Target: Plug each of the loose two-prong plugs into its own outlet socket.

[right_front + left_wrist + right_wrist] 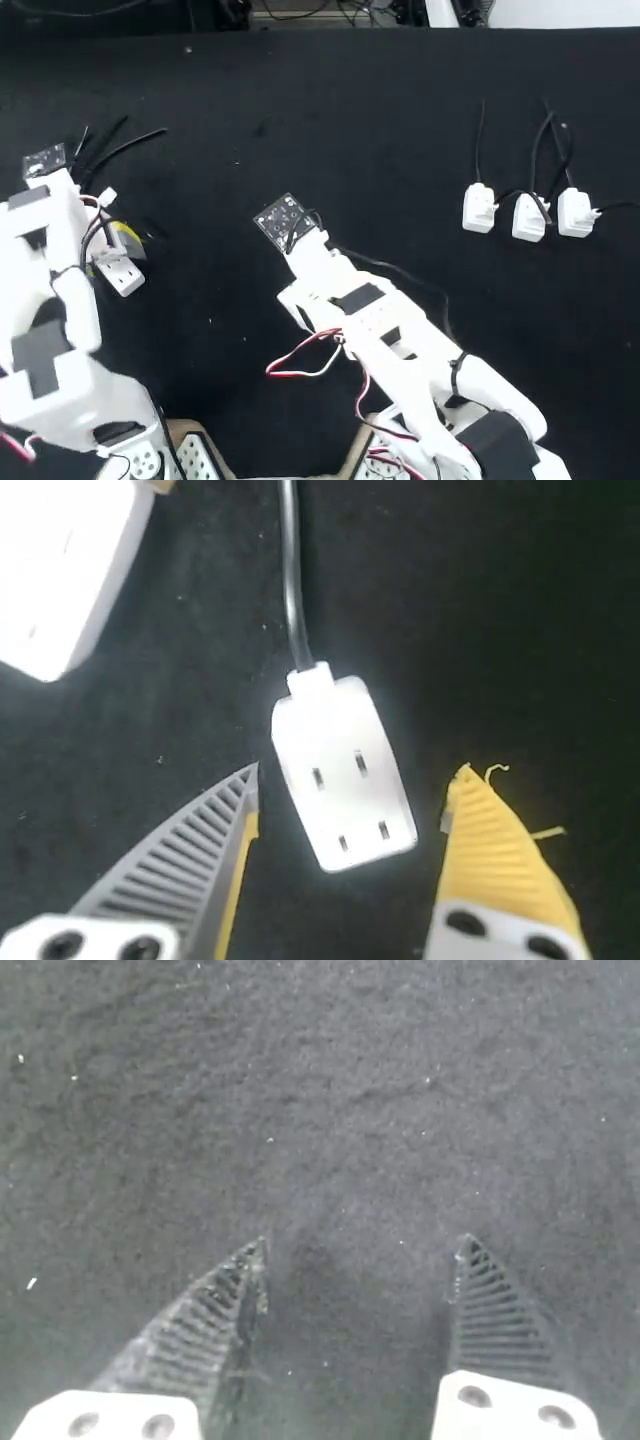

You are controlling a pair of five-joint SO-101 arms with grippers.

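A white outlet socket (345, 780) with two pairs of slots lies flat on the black cloth, and its black cable (290, 570) leads away from it. My left gripper (356, 771) is open just above it, with the grey finger (190, 860) on one side and the yellow finger (500, 860) on the other, neither touching. My right gripper (363, 1244) is open over bare cloth with nothing between its fingers. Three white outlet sockets with black cables lie in a row at the right of the table, well away from both arms.
A larger white block (60, 570) lies close beside the socket. The left arm (50, 300) stands at the left edge with a white piece (120, 275) beside it. The right arm (380, 330) stretches over the table's middle. Black cloth (330, 110) covers the table.
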